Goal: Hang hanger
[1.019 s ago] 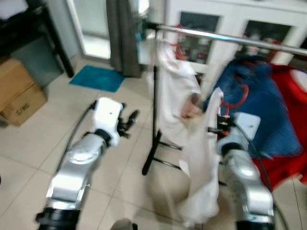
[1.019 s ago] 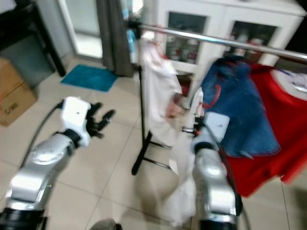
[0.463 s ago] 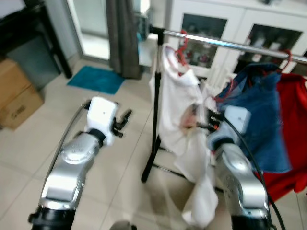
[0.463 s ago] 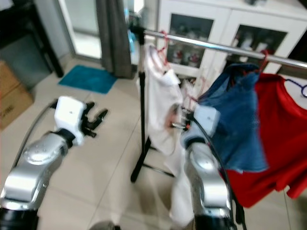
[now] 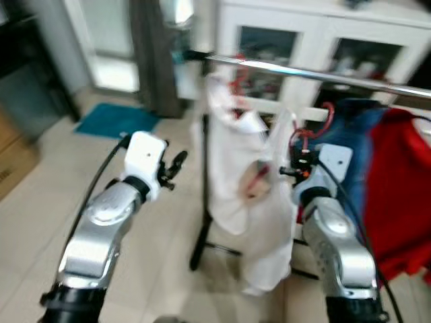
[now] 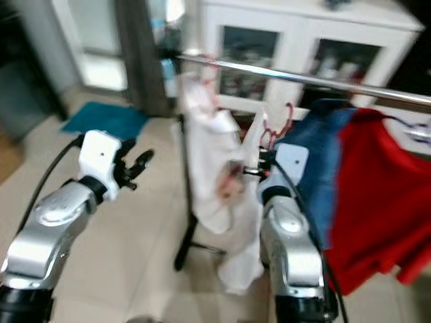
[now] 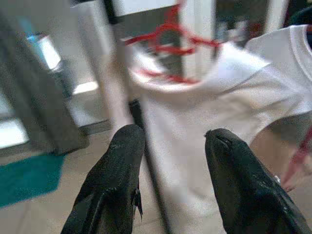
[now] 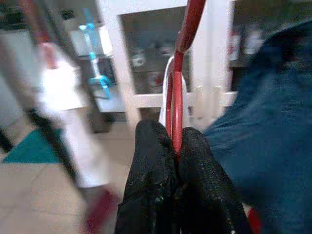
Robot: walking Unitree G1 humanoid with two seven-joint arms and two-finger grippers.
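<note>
The right tool [image 8: 174,146] was pinched tight on the red hanger [image 8: 178,92], gripping its wire low on the neck so that the hook stood free above the fingers, presumably to leave it clear for catching the rail [image 5: 316,74]. The hanger sat just below the rail, beside the blue garment [image 5: 357,148] already hanging there, with a white garment [image 5: 273,222] draped from it and trailing down toward the floor; the hook had not reached the rail. Another white shirt [image 5: 225,161] hung from the rail near its end, beside the upright post.

The right arm was raised with its forearm angled upward toward the rail, the wrist held below it, which seemed a lifting pose for hooking the hanger over. The left tool [image 7: 170,146] had its fingers spread apart and held nothing; that arm was stretched forward well below the rail, short of the post, pointing toward the hung white shirt and apparently idle.
</note>
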